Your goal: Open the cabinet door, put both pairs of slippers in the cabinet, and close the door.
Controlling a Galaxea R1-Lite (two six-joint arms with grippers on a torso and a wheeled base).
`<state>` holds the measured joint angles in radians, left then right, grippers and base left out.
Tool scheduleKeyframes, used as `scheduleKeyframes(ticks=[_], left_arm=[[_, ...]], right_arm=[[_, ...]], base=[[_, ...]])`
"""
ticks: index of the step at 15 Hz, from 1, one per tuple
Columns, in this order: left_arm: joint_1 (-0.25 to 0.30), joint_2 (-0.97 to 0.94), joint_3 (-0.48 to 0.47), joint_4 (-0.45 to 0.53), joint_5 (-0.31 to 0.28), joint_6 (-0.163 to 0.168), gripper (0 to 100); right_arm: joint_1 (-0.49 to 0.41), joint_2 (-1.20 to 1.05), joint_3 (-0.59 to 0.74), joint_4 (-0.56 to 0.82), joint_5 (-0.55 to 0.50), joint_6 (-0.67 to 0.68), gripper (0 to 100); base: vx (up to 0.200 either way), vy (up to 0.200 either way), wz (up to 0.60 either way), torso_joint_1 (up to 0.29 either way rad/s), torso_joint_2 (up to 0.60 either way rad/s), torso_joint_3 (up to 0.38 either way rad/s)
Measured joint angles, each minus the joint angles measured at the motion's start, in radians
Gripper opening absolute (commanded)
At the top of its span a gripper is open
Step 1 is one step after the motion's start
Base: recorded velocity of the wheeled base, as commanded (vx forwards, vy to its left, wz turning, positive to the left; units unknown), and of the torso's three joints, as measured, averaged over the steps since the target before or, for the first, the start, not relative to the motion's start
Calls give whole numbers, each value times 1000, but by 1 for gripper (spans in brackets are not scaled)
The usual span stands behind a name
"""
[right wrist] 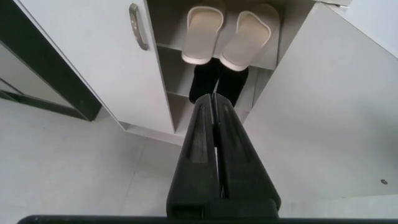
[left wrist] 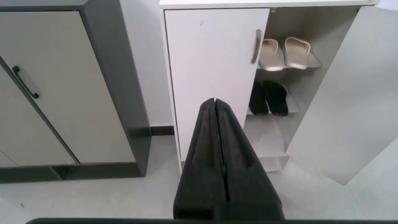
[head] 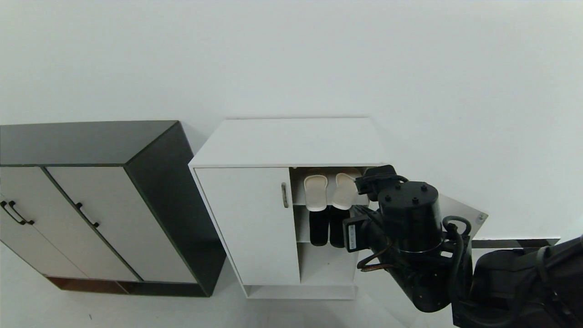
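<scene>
Right gripper [right wrist: 214,98]: fingers are pressed together and nothing is held; it is placed in front of the open compartment, apart from the shelves

Left gripper [left wrist: 214,102]: likewise clenched and empty, and kept well back from the white cabinet [head: 287,141], facing the closed left door [head: 246,223]

Open right door [right wrist: 311,112]: it is swung wide on the robot's right, just beside the right gripper, and is not seen to be touched

Black slippers [right wrist: 217,81]: stowed as a pair on the middle shelf, toes inward, nearest to the right gripper's tips but apart from them

White slippers [right wrist: 227,34]: stowed side by side on the upper shelf, directly above the black pair

Dark cabinet [head: 91,141]: set to the left of the white one, all three of its visible doors shut, no part in the task

Progress: the opening and both stowings are judged done, and only the closing of the right door is left; the door panel is judged within easy reach of the right gripper
</scene>
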<state>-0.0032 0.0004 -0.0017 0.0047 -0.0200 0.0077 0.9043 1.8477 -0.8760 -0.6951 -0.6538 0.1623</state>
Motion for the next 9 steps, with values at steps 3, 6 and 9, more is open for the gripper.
scheduleKeyframes(ticks=[3,6,9], left_arm=[[0,0,0,0,0,0,0],[0,0,0,0,0,0,0],[0,0,0,0,0,-1,0]], right_arm=[[0,-4,5,1,0,-1,0],[-1,-8,7,0,-1,-1,0],[-44,-11,6,0,0,-25,0]], base=[[0,0,-600,17,2,-1],[0,0,-400,5,0,0],[0,0,0,0,0,0]])
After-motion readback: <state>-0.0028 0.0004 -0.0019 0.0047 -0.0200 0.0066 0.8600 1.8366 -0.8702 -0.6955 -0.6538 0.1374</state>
